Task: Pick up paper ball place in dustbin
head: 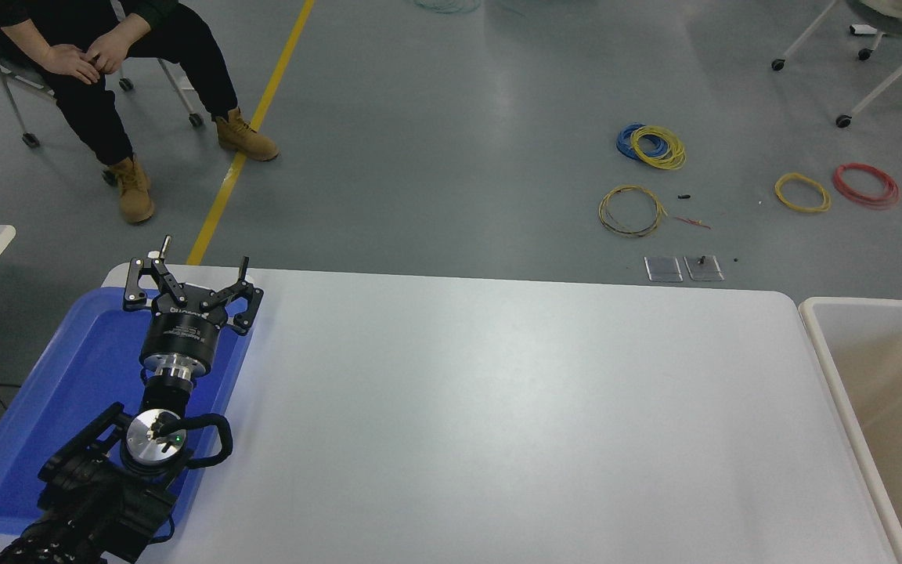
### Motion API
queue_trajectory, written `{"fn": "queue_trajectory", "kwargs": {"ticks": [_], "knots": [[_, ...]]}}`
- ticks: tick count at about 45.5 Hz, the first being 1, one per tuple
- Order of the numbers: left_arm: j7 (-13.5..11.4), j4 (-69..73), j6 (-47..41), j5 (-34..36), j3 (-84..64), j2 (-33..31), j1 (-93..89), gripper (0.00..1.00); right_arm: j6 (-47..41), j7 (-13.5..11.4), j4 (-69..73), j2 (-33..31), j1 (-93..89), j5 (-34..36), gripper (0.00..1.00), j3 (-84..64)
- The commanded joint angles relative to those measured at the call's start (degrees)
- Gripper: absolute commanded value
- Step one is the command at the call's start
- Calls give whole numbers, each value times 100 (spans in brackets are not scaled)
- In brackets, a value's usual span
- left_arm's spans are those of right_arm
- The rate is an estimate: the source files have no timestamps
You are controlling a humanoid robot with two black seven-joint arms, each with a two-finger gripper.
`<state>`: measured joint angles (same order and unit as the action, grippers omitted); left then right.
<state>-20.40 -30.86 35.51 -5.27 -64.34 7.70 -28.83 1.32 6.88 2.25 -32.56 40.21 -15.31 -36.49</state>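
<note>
A: White rectangular table, rounded corners, seen from above. Left arm lies at the lower left over a shallow blue plastic tray on the table's left end.

B: Claw on that arm?

A: The black left gripper points away from the camera, above the tray's far edge. Fingers spread wide apart — nothing held between them.

B: And the right one?

A: The right arm and its claw do not show in this view, so its state cannot be told.

B: The bin?

A: The large rectangular dustbin, with a white rounded rim and plain beige-tan inside, sits just off the table's right end and is cut by the picture's right edge. Only part of its inside shows.

B: Paper ball?

A: The crumpled tan wad is nowhere visible — not on the tabletop, the tray, or the seen part of the bin.

B: Beyond the table?

A: Grey floor with a yellow painted line. Coils of wire lie on it: blue-and-yellow, yellow, red. A seated person in dark clothes and tan boots is at the top left, hands together on the lap.
</note>
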Motion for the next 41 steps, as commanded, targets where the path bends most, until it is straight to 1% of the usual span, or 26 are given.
{"fn": "queue_trajectory", "kwargs": {"ticks": [1, 12, 31, 32, 33, 34, 35, 36, 38, 40, 41], "knots": [[1, 1, 0, 0, 0, 3, 0, 100, 439, 15, -49, 364, -611, 106, 0, 353], [1, 1, 0, 0, 0, -6, 0, 100, 475, 15, -137, 654, -822, 274, 0, 353], [1, 1, 0, 0, 0, 3, 0, 100, 484, 6, -137, 786, -848, 274, 0, 353], [1, 1, 0, 0, 0, -6, 0, 100, 492, 6, -137, 786, -848, 274, 24, 353], [1, 1, 0, 0, 0, -6, 0, 100, 501, 6, -137, 786, -848, 274, 43, 353], [1, 1, 0, 0, 0, 3, 0, 100, 519, 6, -137, 786, -848, 282, 59, 353], [1, 1, 0, 0, 0, -6, 0, 100, 536, 6, -137, 786, -848, 283, 72, 353], [1, 1, 0, 0, 0, -6, 0, 100, 562, 6, -137, 786, -848, 291, 79, 353], [1, 1, 0, 0, 0, -6, 0, 100, 624, 6, -137, 786, -839, 335, 87, 353], [1, 1, 0, 9, 0, 3, 0, 100, 659, 6, -137, 777, -839, 370, 98, 353], [1, 1, 0, 0, 0, 3, 0, 100, 668, 6, -137, 777, -839, 370, 100, 362]]}}
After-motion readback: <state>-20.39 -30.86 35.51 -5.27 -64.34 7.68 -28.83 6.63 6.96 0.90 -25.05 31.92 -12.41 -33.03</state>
